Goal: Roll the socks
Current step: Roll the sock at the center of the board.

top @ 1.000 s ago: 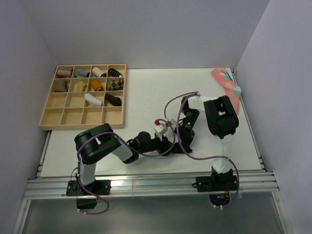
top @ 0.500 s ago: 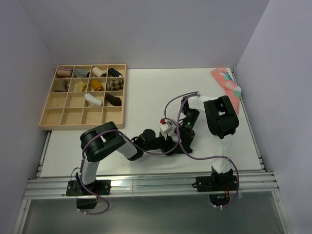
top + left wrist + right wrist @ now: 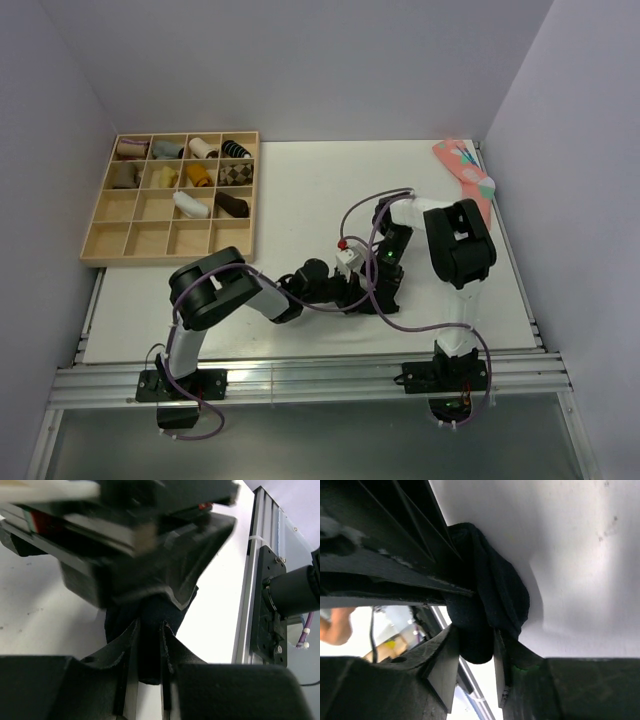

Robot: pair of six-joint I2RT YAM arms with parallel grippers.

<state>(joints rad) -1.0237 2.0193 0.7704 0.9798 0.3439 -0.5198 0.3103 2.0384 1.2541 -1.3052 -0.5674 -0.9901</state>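
Black socks bunched up on table, close to front edge, a bit right of middle. Between the fingers of both hands: clamped in left hand, right hand opening.

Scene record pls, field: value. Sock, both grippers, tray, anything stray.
sock: black, bunched, on the table, near middle
left gripper: shut on sock
right gripper: opening around sock, facing the left one
tray: wooden, far left; rolled socks in its far three rows
pink sock: flat, far right corner, untouched
task: black sock not yet in tray
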